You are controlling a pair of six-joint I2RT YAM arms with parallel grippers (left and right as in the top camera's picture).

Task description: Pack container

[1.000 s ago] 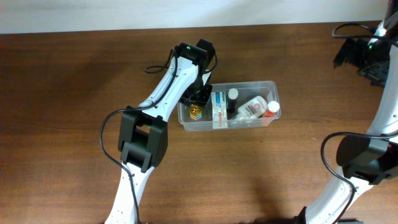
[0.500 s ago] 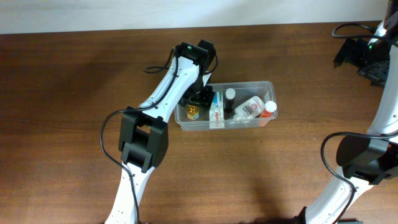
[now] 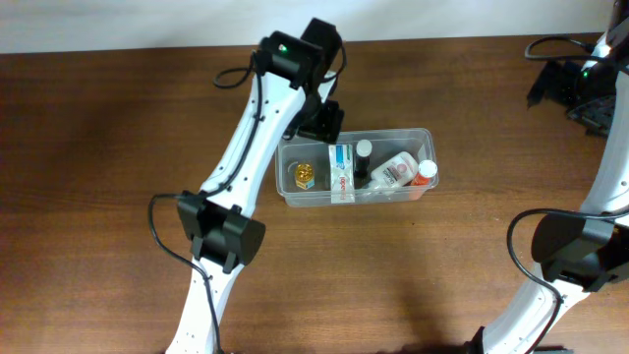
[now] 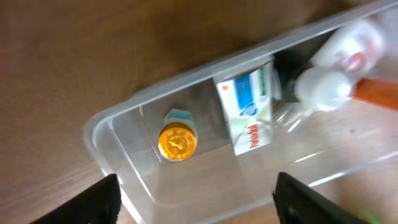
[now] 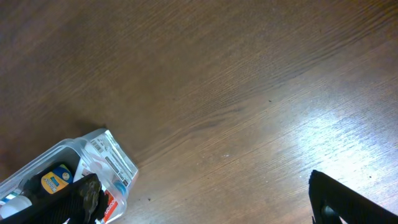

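Observation:
The clear plastic container (image 3: 393,196) sits mid-table. It holds a small gold-capped bottle (image 3: 303,175), a white and blue box (image 3: 341,171), a dark bottle (image 3: 365,151) with a white cap, a white bottle and an orange bottle with a white cap (image 3: 397,171). My left gripper (image 3: 322,120) hovers above the container's far left corner, open and empty. In the left wrist view, its fingers (image 4: 196,205) straddle the container (image 4: 118,115), with the gold-capped bottle (image 4: 177,141) and the box (image 4: 247,109) below. My right gripper (image 3: 562,87) is at the far right, open and empty.
In the right wrist view, the open fingers (image 5: 205,205) hang over bare wood, and the container's end (image 5: 115,163) shows at the lower left. Cables and the right arm's gripper are at the back right. The table's far edge runs along the top.
My left gripper has risen out of the container and moved toward the far edge, leaving the gold-capped bottle inside. The container shifted slightly left. The right arm has not moved.

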